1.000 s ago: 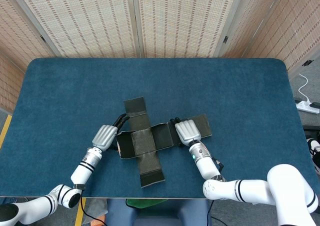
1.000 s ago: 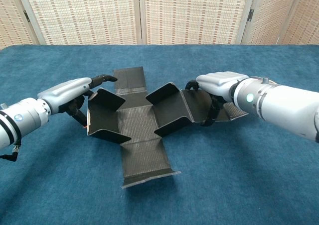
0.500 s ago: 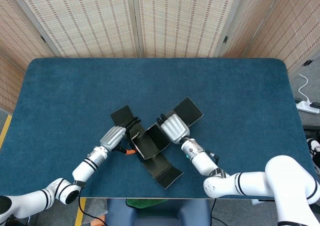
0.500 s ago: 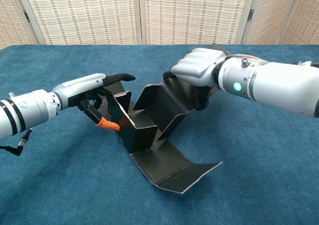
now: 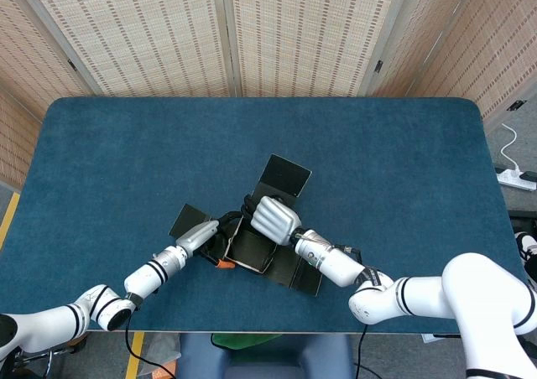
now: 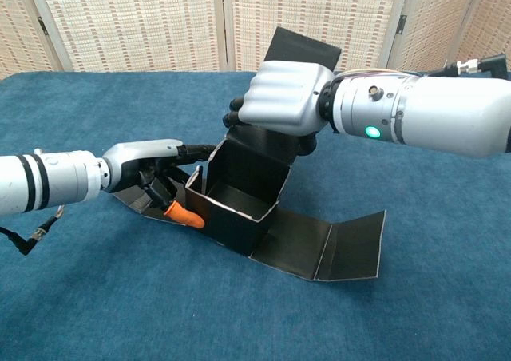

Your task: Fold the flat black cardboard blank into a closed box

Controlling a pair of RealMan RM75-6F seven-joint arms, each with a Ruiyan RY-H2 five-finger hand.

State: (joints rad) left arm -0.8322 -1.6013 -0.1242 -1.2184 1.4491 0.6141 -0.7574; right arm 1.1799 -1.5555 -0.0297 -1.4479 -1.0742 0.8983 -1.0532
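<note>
Black cardboard blank [image 6: 239, 193] half-formed, near tabletop [image 5: 109, 144] front edge: light, springy; hold creased walls. Right robot hand [image 6: 281, 99] grips rear wall; left robot hand [image 6: 156, 172] pinches side wall.

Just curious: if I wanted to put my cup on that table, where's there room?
The blue table is bare along the far edge by the screens and across both ends. It is crowded near the front middle, where both hands work the black cardboard blank.

Matt black cardboard blank [image 6: 239, 197] on a napped blue cloth table [image 6: 415, 297] — glossy silver-plastic hands.
</note>
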